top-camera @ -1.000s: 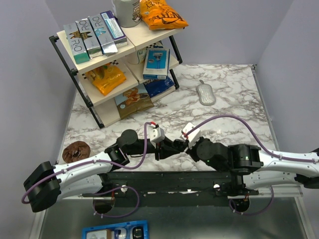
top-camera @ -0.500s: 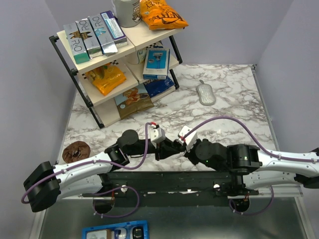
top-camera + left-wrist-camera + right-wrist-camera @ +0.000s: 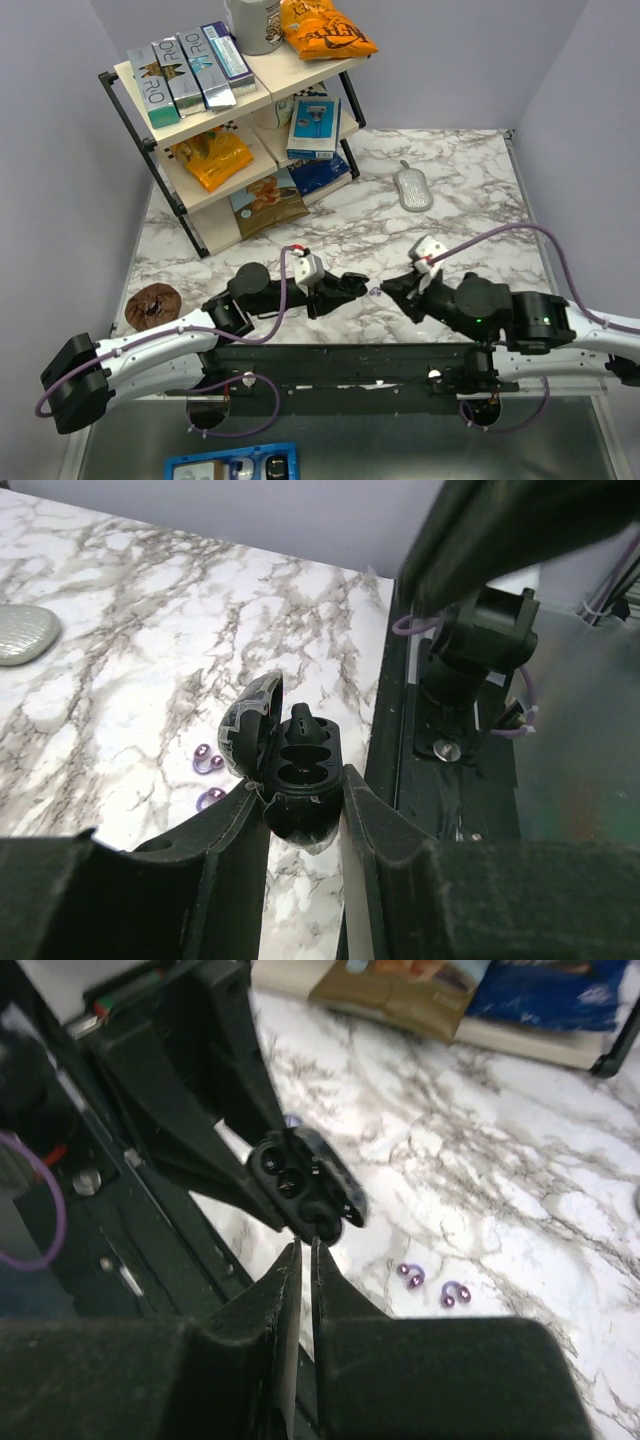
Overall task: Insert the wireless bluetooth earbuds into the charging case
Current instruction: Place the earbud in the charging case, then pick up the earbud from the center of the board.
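Observation:
My left gripper point(image 3: 300, 783) point(image 3: 350, 283) is shut on the charging case point(image 3: 300, 765), a small clamshell held open well above the marble table, near its front edge. Its dark inside shows two wells, and the pale lid point(image 3: 245, 730) leans left. Two translucent purple earbuds point(image 3: 207, 762) point(image 3: 211, 797) lie on the marble beside it. In the right wrist view the same two earbuds point(image 3: 411, 1276) point(image 3: 455, 1295) lie to the right of the case point(image 3: 300, 1185). My right gripper point(image 3: 306, 1245) point(image 3: 388, 288) points at the case from just short of it. Its fingers stand a narrow slit apart with nothing between them.
A three-tier shelf rack point(image 3: 240, 120) with boxes and snack bags fills the back left. A grey oval object point(image 3: 412, 188) lies at the back right. A brown disc point(image 3: 153, 300) sits at the left edge. A blue tray point(image 3: 232, 465) lies below the table's front edge.
My right gripper has drawn back to the right, away from the case, and its fingers have parted a little. The left gripper still holds the open case.

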Motion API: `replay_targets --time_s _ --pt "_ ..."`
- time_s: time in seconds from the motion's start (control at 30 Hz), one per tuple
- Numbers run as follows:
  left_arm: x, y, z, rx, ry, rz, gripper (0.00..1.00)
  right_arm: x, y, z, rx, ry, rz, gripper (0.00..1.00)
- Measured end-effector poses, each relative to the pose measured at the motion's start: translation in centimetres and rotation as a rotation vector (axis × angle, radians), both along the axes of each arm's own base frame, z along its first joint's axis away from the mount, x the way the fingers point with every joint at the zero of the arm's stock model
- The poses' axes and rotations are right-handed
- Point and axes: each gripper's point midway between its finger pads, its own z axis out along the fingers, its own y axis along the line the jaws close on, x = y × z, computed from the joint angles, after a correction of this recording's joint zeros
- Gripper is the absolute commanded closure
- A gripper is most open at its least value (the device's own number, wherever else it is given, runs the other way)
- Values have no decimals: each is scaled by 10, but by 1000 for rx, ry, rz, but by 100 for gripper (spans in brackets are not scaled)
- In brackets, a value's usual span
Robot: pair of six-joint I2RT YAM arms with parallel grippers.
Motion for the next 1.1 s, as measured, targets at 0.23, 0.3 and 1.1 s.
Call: replay_targets --time_s 0.23,0.3,1.1 --pt "0 24 14 -40 -35 79 100 36 -32 -1 154 57 -228 78" --pt "0 30 18 -45 -45 96 100 47 -30 -27 121 116 -267 77" --pt "-3 74 23 -5 -70 219 100 32 102 -213 -73 612 -30 76"
